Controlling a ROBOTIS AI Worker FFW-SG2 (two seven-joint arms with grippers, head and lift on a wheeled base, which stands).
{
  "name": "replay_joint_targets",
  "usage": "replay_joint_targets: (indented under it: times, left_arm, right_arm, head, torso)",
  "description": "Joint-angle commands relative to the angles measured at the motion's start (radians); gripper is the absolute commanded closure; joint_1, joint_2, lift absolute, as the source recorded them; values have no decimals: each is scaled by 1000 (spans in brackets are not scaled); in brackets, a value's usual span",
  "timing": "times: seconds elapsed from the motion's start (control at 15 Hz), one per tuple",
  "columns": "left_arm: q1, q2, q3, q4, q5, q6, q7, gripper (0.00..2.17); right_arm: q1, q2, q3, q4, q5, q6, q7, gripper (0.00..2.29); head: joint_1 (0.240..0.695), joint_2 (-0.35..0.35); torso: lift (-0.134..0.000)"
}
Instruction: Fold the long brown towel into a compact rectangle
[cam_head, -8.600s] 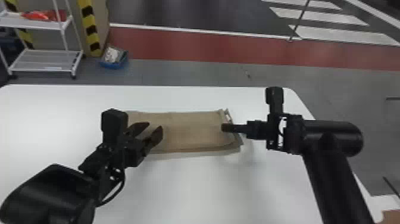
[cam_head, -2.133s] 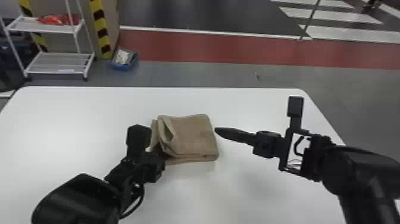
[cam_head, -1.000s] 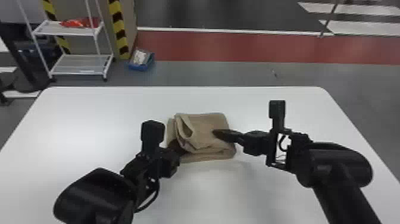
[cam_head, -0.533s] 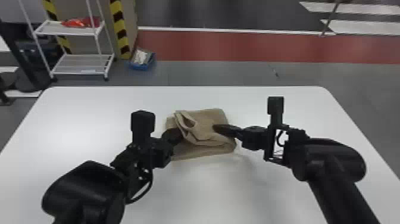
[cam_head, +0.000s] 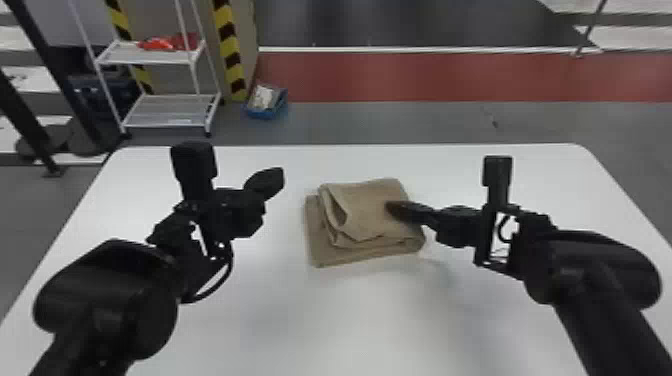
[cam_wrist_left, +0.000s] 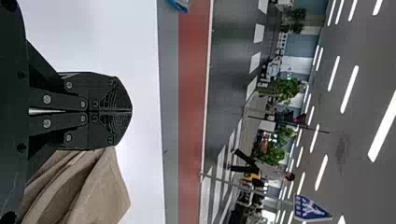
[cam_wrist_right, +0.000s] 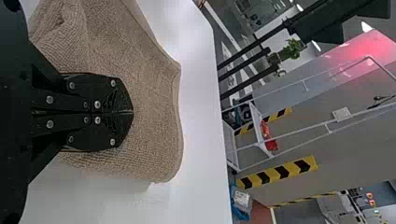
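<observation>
Beyond the white table (cam_head: 300, 320), faces a rack (cam_head: 167, 111) and a blue bin (cam_head: 264, 114). Has the towel (cam_head: 367, 207) folded in layers on the table. Holds the left gripper (cam_head: 274, 181) apart from it, with fingers together, and the right gripper (cam_head: 392, 207), likewise closed, over its top.

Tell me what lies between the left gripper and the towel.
In the head view, a strip of white table lies between the left gripper and the towel.

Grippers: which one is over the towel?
The right gripper: its shut fingertips are over the right side of the towel, while the left gripper, also shut, is past the towel's left edge.
</observation>
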Motion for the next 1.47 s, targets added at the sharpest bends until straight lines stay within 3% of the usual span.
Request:
replay_joint_targets:
  times: [0.0,0.33,0.67,0.93,1.4]
  left_arm:
    - [3,10,39,0,21,-6,-2,1916]
    - [14,27,62,25,25,-49,-11,1916]
    - [19,27,56,33,24,-65,-12,1916]
    - [40,27,51,30,22,-65,-17,1916]
    - [63,30,46,11,18,-62,-26,1916]
  right_arm:
    - [48,-8,-28,-94,-46,10,5,2010]
    - [290,-47,-125,-407,-130,66,16,2010]
    - [517,-47,-130,-596,-103,1,19,2010]
    - [543,-45,-148,-562,-66,-48,13,2010]
    - [428,-34,-125,-412,-28,-66,-10,2010]
  head:
    - [695,32]
    - [695,54]
    - [695,58]
    - [695,56]
    - [695,25]
  torso:
    - [-128]
    - [-128]
    - [-128]
    - [-128]
    - [-128]
